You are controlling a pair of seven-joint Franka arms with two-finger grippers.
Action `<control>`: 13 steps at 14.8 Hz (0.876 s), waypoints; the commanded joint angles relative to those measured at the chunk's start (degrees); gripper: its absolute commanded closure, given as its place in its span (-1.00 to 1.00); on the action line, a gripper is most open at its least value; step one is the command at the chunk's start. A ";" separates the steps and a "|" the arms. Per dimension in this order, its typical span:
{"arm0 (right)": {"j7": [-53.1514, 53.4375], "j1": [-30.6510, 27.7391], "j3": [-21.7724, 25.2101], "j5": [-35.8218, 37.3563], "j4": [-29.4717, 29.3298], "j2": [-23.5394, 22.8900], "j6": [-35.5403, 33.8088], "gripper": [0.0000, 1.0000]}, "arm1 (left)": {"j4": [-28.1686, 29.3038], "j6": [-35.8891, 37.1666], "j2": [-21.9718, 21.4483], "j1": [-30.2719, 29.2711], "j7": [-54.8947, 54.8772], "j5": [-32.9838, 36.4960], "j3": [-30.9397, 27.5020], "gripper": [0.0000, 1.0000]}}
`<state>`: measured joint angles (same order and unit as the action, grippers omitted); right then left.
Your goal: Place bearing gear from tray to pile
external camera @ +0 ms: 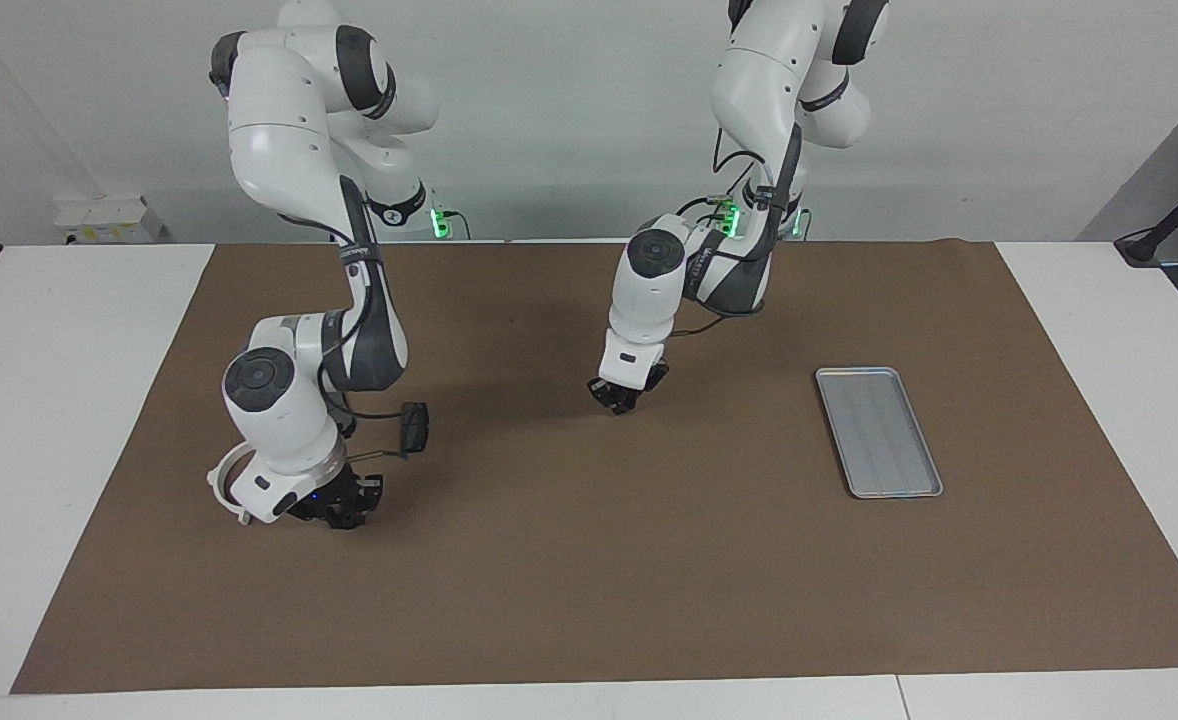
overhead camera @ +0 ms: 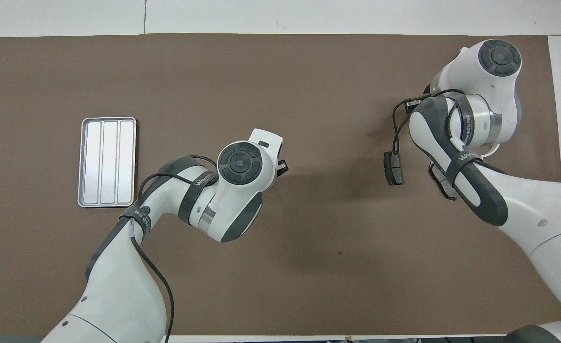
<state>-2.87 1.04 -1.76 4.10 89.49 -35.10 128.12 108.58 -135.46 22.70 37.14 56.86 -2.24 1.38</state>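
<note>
Toward the left arm's end of the brown mat [external camera: 589,560], the facing view shows the tray [external camera: 878,431] with only its ribbed floor visible. The left gripper [external camera: 625,396] is low over the mat's middle, well apart from the tray; I cannot tell how far its fingers part. The right gripper [external camera: 347,503], at the other end, is low at the pile, a white half-ring [external camera: 221,487] beside it; its fingers are unreadable too.

From overhead, a brake pad [overhead camera: 393,168] lies beside the right arm. No bearing gear shows in either view.
</note>
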 commanded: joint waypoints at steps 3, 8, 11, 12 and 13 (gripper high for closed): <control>0.58 0.19 -0.87 -0.67 1.13 3.53 -3.91 -1.00 | 2.77 -2.00 -1.17 1.01 0.71 1.53 -1.12 -0.83; 9.78 5.10 -1.05 -0.67 0.87 9.42 -12.88 -1.00 | -0.29 13.43 -15.54 -9.33 -9.88 1.80 -1.47 -1.00; 33.10 13.86 -1.05 -0.76 0.08 10.84 -15.97 -1.00 | -5.65 22.86 -21.37 -21.10 -22.91 1.97 -2.09 -1.00; 42.33 17.64 -1.14 -0.84 0.34 11.01 -15.53 -1.00 | -5.92 23.75 -23.12 -25.06 -27.72 3.19 -2.09 -1.00; 50.60 20.64 -1.14 -0.85 0.34 10.93 -15.18 -1.00 | -5.84 24.10 -24.79 -28.49 -32.82 3.99 -2.00 -1.00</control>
<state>31.81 16.01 -3.12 3.49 89.18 -24.38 112.73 102.14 -112.74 0.16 14.47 31.24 0.07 -1.66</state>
